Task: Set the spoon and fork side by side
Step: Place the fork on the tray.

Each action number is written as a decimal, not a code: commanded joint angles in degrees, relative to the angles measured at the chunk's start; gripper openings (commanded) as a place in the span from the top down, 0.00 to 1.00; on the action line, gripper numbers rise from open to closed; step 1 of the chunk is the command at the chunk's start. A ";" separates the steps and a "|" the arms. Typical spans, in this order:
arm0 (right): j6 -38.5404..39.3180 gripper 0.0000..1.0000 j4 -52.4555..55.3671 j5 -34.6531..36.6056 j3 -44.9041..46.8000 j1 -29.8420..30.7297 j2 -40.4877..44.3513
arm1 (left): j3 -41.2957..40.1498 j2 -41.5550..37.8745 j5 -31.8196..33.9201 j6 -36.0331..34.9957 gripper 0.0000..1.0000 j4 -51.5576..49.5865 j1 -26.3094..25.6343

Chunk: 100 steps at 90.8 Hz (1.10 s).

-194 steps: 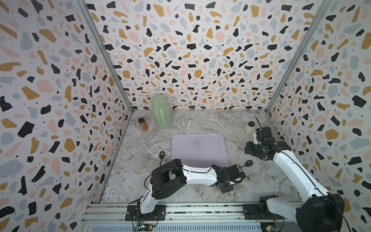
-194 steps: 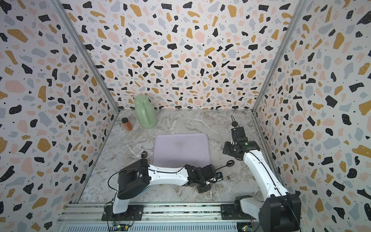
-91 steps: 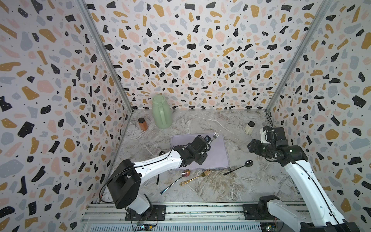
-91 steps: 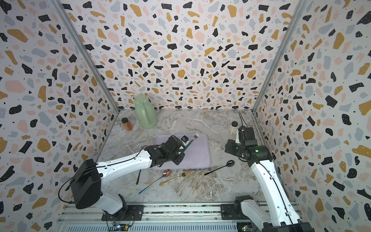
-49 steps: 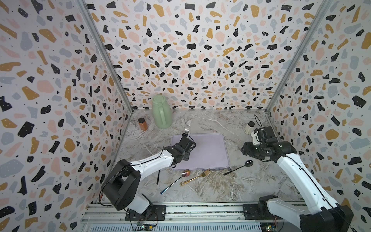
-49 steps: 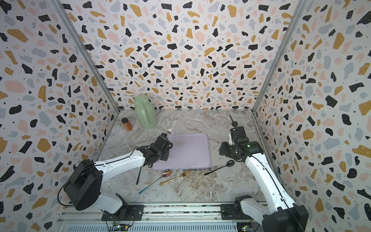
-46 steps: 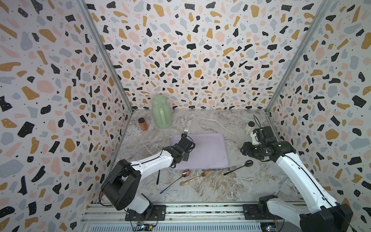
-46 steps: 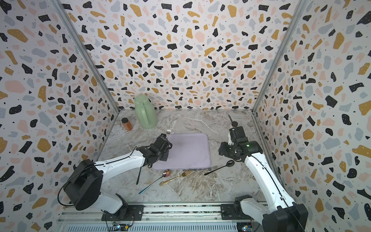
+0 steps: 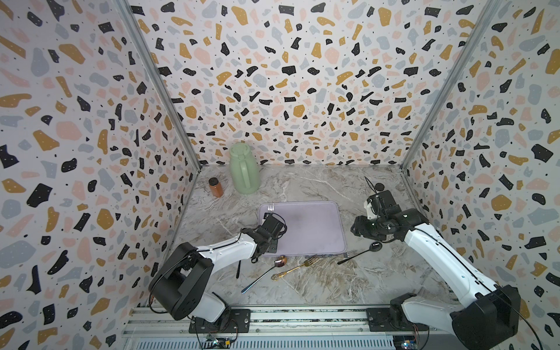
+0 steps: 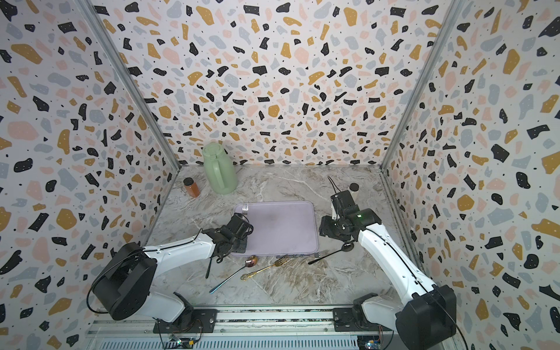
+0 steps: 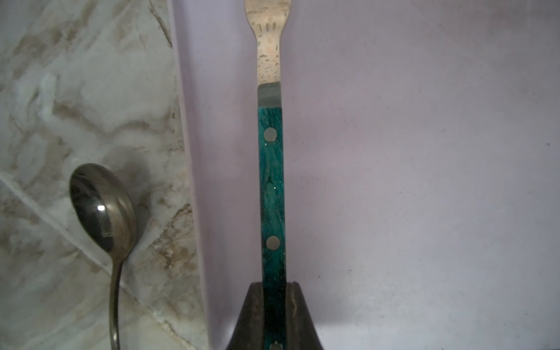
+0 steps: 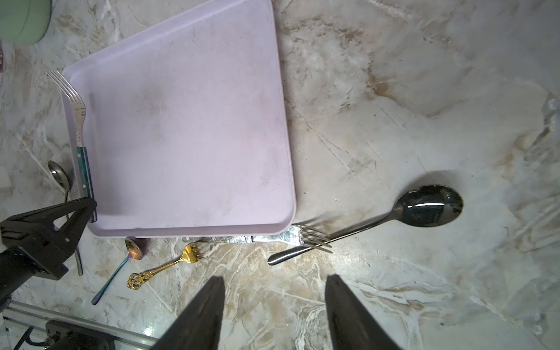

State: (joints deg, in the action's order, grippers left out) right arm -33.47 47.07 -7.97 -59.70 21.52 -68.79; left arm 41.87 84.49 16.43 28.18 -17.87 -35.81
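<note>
A marble table filled the walled booth. The left arm reached in from 7 o'clock and the right arm from 5 o'clock. A lilac tray lay flat at the table's centre. A green jug stood upright at 11 o'clock from it, near the back wall. The left gripper was clamped on a green-handled fork, its jaws tight on either side of the handle near its end. That fork ran along the tray's 9 o'clock side, just inside the rim, with its tines toward 12 o'clock. Whether it touched the tray floor could not be told. The right gripper hung above bare table at 3 o'clock from the tray, its jaws apart with nothing between them. A black spoon lay on the table at 4 o'clock from the tray, bowl toward 2 o'clock. A steel fork lay close along the tray's 6 o'clock edge, its tines crossing the black spoon's handle. A steel spoon lay on the table just beside the tray's 9 o'clock rim, roughly parallel to the held fork, bowl toward 12 o'clock. A gold fork lay at 6 o'clock, near the tray. A rainbow-handled spoon lay just beside it at 7 o'clock. A small brown jar stood at 10 o'clock, near the jug.
</note>
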 commanded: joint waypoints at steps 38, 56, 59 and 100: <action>-1.47 0.39 1.05 3.30 0.21 0.63 0.33 | 0.58 2.32 0.35 3.53 1.00 -1.50 0.92; -1.37 0.39 1.18 4.19 0.62 0.63 0.24 | 1.75 3.04 0.10 1.90 0.88 -2.36 0.92; -1.39 0.39 1.25 4.33 0.64 0.63 0.24 | 2.07 2.86 0.27 1.60 0.83 -2.71 0.89; 0.06 0.37 4.52 10.41 3.02 -0.62 0.24 | 7.46 -10.83 1.40 0.48 0.60 -11.35 0.91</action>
State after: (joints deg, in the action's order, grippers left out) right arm -34.22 48.47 -1.30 -58.92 21.82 -68.82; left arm 46.48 78.43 16.84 28.93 -25.15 -35.29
